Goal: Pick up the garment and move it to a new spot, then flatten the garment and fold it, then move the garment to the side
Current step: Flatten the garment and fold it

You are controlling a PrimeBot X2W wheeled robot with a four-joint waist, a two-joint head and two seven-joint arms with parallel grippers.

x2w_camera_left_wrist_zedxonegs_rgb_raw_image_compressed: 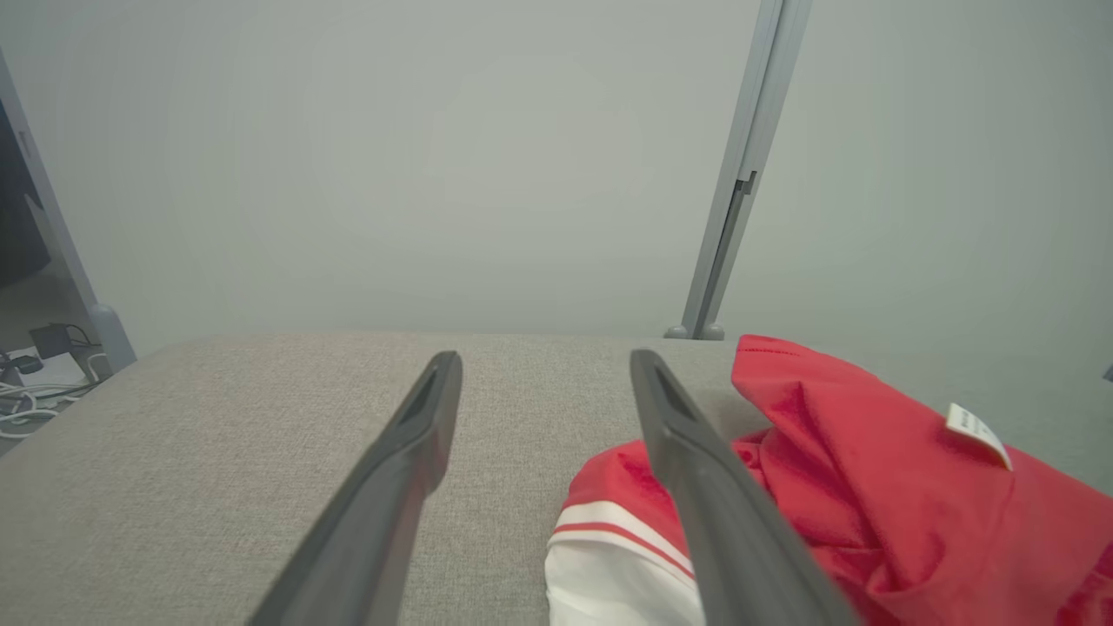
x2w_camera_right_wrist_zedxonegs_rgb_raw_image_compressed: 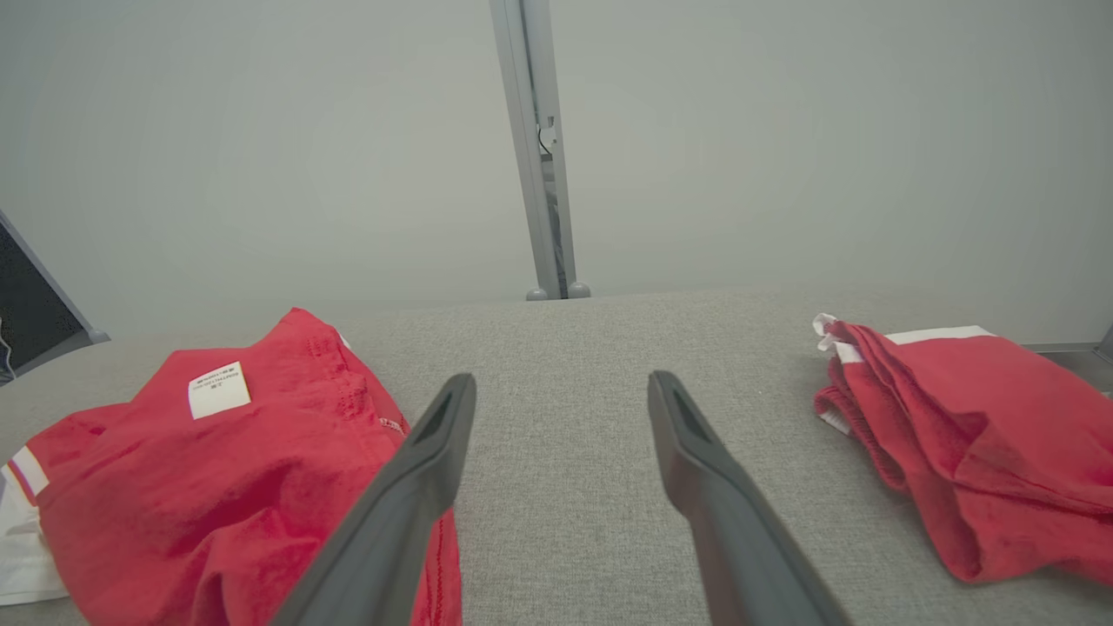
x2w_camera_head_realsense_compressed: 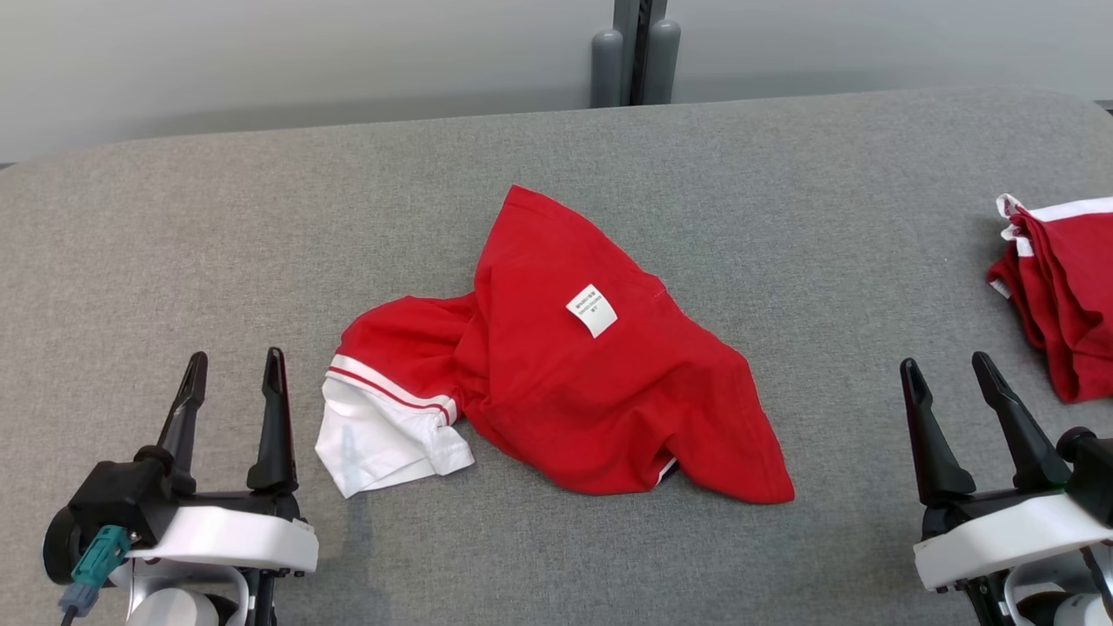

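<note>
Red folded pile [x2w_camera_head_realsense_compressed: 1059,300] lies on grey table [x2w_camera_head_realsense_compressed: 261,226].

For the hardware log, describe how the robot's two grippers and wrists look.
The left gripper and right gripper each have two long, tapered black fingers on a black base, with a glossy white wrist shell. The left one carries a teal plug and a thin cable.

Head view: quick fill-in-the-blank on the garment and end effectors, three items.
1. The crumpled garment at the centre is mostly ____ in colour.
2. Its sleeve near the left end effector is ____ with a red stripe.
3. The left end effector and the right end effector both stand ____, holding nothing.
Missing: red; white; open.
</note>
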